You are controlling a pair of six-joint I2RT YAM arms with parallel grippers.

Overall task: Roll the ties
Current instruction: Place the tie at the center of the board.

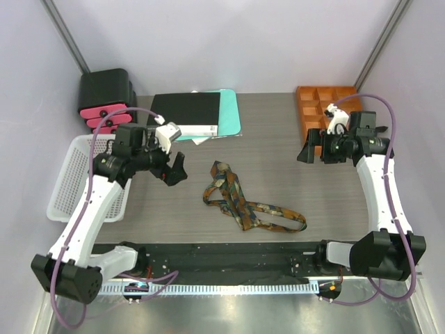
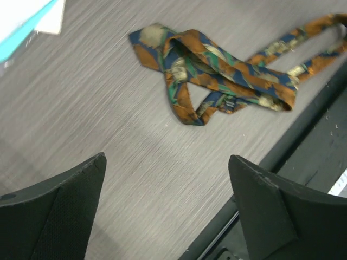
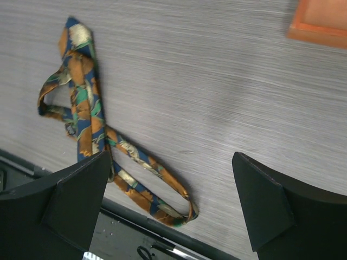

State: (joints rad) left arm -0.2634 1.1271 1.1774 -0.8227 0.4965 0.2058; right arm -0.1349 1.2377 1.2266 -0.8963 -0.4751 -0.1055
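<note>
One tie (image 1: pixel 240 198), dark blue with orange, gold and green patterning, lies loose and looped on the grey table near its front middle. Its wide pointed end (image 2: pixel 145 42) points toward the back; the narrow part folds into a loop (image 3: pixel 162 195) by the front edge. My left gripper (image 1: pixel 175 169) hovers open to the left of the tie, nothing between its fingers (image 2: pixel 65 200). My right gripper (image 1: pixel 309 147) hangs open well to the right of the tie, also empty. The tie (image 3: pixel 81 103) shows past its left finger (image 3: pixel 65 200).
A white mesh basket (image 1: pixel 69 182) sits at the left edge. A black and pink stack (image 1: pixel 106 101) stands at the back left, beside a black notebook on teal sheets (image 1: pixel 195 113). An orange compartment tray (image 1: pixel 327 104) is at the back right. A black rail (image 1: pixel 229 254) runs along the front.
</note>
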